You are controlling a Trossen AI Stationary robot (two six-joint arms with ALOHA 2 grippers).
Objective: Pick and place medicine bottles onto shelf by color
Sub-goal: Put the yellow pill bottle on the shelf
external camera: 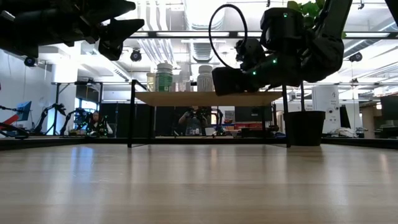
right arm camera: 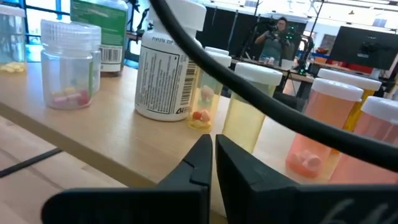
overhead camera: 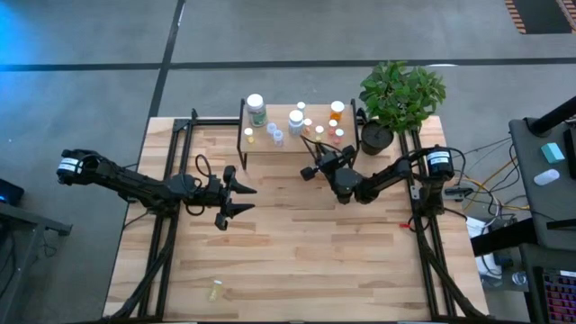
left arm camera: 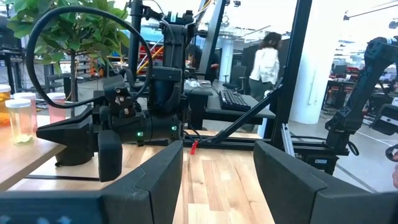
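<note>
The shelf [overhead camera: 290,148] stands at the table's far edge with several medicine bottles on its board: a green-labelled one [overhead camera: 256,109], a white one [overhead camera: 295,121] and orange ones [overhead camera: 337,111]. My right gripper [overhead camera: 310,170] hovers level at the shelf's near edge. Its fingers [right arm camera: 213,151] are shut with nothing between them, just short of a yellow vial [right arm camera: 247,109] and next to a white labelled bottle [right arm camera: 165,68]. My left gripper [overhead camera: 248,198] is open over the table's left middle, holding nothing. A small yellowish vial [overhead camera: 215,290] lies on the table near the front edge.
A potted plant [overhead camera: 397,99] stands at the shelf's right end, close behind my right arm. A clear vial with pink pills [right arm camera: 69,65] and pale orange vials [right arm camera: 323,124] flank the gripper's line. People [left arm camera: 265,62] move in the room beyond the table.
</note>
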